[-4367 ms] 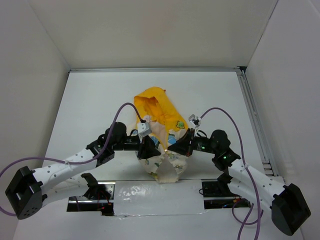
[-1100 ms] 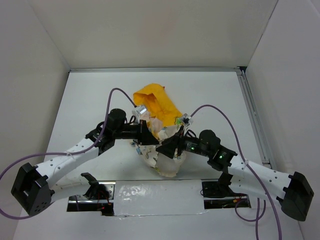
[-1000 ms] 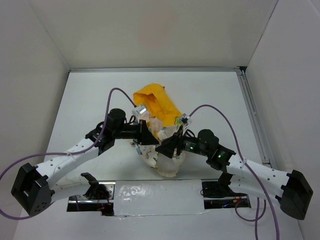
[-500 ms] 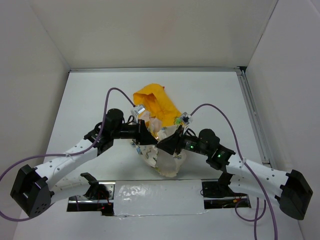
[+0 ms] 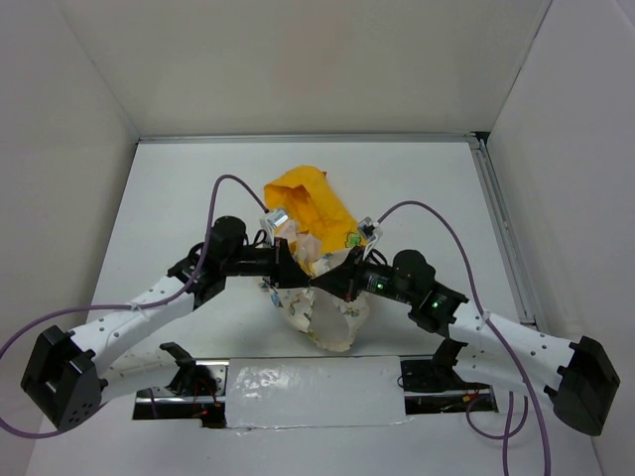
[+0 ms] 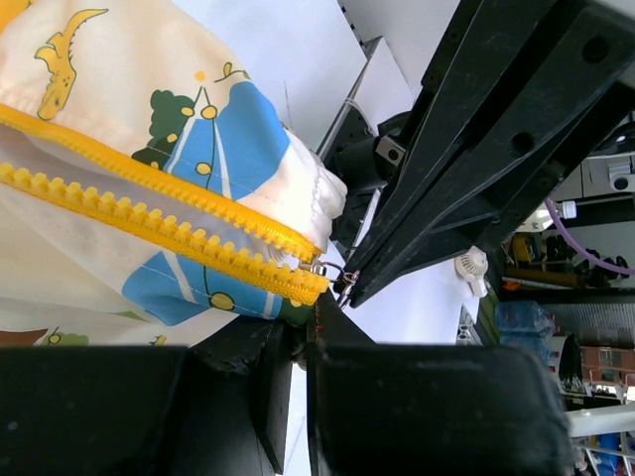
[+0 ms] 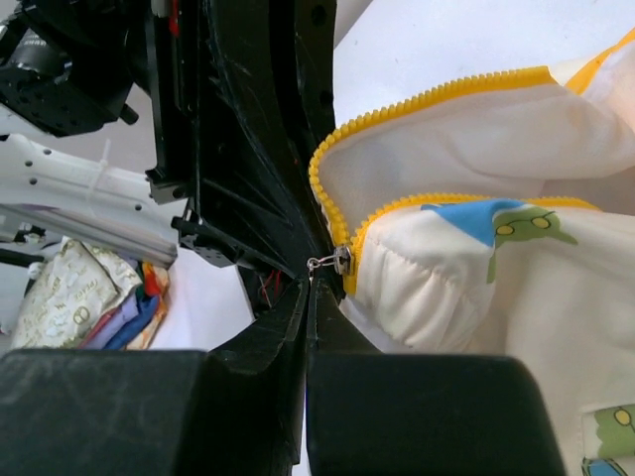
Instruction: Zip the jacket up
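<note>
White table [image 5: 169,198], white walls [image 5: 298,59]; jacket [image 5: 310,210] mid-table; left claw [image 6: 304,332], right claw [image 7: 308,294] pinching its zipper [image 7: 343,261] end.

Overhead shot was bright and evenly lit, just soft faint shadows on the table [image 5: 179,188] around the jacket [image 5: 308,203] and a bit of glare off the shiny strip [image 5: 317,382] in front of it. Wrist cams were sharp on the jacket's zipper teeth [image 6: 149,213], but the fingers [image 6: 427,407] under it came out blurry, almost solid black.
</note>
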